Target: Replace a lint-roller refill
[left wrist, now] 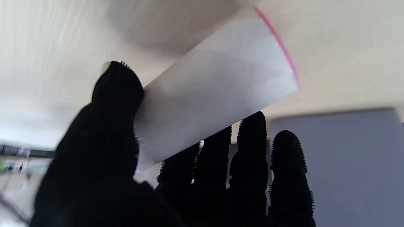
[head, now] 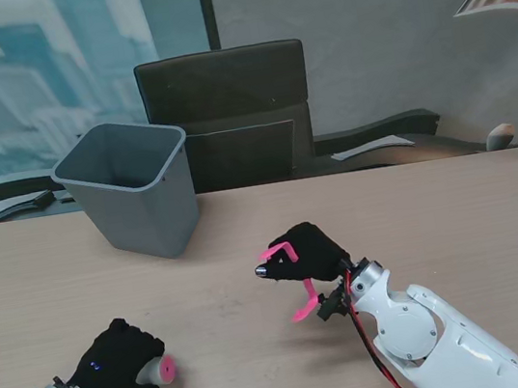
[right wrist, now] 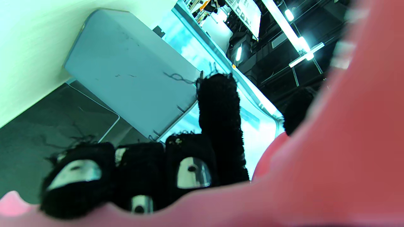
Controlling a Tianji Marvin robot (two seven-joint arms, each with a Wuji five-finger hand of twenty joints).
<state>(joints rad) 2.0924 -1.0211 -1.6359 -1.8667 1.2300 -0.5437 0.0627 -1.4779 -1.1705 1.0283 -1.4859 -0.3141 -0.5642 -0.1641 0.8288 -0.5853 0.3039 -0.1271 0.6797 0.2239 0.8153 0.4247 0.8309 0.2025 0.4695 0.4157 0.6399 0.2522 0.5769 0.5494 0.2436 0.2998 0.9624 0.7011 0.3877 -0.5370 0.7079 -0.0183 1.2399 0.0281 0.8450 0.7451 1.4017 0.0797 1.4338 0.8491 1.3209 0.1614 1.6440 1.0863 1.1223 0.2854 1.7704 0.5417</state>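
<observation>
Left robot hand (head: 119, 363) grips the refill roll (head: 157, 370); right robot hand (head: 312, 252) clasps the pink handle (head: 304, 301).

The left hand (head: 118, 361) lies low, fingers curled closed around what it holds; the right hand (head: 312, 252) is raised, likewise closed in a grasp.

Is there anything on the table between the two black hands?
No. In the stand's view, only bare table lies between the left hand, holding the refill roll, and the right hand, holding the pink handle.
</observation>
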